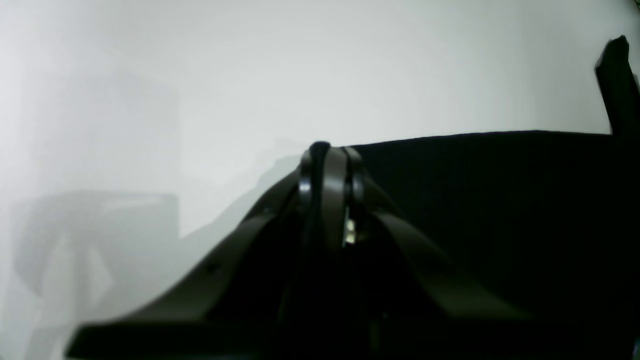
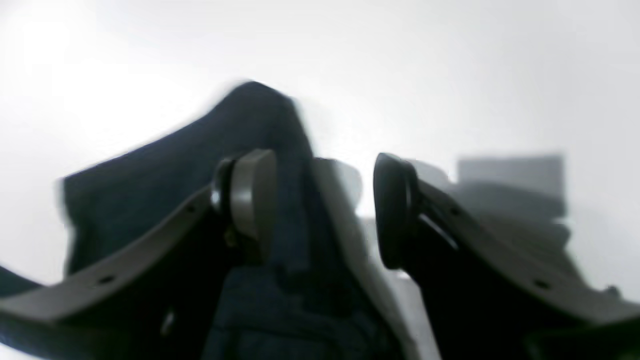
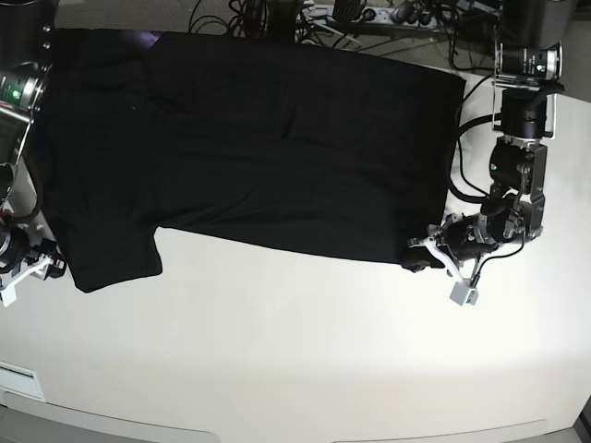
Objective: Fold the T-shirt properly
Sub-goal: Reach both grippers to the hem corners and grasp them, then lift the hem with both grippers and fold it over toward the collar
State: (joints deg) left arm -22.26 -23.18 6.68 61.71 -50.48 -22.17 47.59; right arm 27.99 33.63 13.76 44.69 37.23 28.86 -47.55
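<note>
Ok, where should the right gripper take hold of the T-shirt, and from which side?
Probably the T-shirt by its sleeve hem, approached from outside, where the right gripper sits. That flap sticks out free, and cloth lies between the open jaws.

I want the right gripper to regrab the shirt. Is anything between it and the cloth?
Nothing visible is. The right gripper is open with the T-shirt sleeve cloth already lying between its fingers, on bare white table. The left gripper is shut on the shirt's far corner.
</note>
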